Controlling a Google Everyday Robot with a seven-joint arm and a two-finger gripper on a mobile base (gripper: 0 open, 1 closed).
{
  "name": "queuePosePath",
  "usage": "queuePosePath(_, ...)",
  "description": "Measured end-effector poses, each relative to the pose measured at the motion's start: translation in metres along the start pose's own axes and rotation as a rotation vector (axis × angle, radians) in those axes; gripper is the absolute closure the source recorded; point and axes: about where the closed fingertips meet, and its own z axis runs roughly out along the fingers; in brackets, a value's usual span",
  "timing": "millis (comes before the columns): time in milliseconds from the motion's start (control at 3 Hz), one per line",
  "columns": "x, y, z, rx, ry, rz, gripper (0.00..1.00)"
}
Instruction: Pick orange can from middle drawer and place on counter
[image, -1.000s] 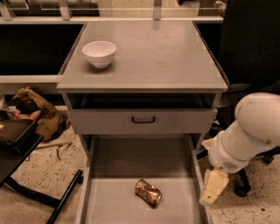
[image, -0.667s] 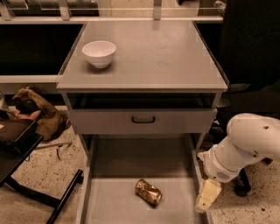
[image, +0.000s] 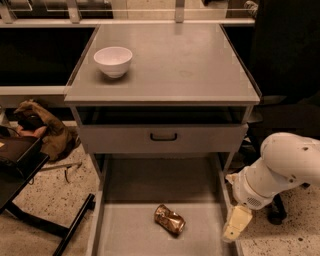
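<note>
The orange can (image: 169, 220) lies on its side, dented, on the flat bottom of the pulled-out middle drawer (image: 130, 230). The counter (image: 185, 65) is the grey top of the cabinet above it. My gripper (image: 236, 224) hangs from the white arm at the right, just over the drawer's right wall, to the right of the can and apart from it. Both pale fingers show, the far one only as a small tip.
A white bowl (image: 113, 61) stands on the counter's left side. A closed drawer front with a black handle (image: 163, 136) sits above the open drawer. A black stand (image: 30, 200) and brown cloth (image: 42, 127) are on the floor at left.
The arm and gripper have dropped lower and drawn slightly left towards the drawer's right wall. The can has not moved.
</note>
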Motion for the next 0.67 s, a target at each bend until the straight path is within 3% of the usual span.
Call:
queuePosePath(333, 0.002, -0.012, 0.032, 0.009, -0.088, 0.044, 0.00)
queuePosePath(667, -0.003, -0.025, 0.085, 0.037, -0.177, 0.102, 0.00)
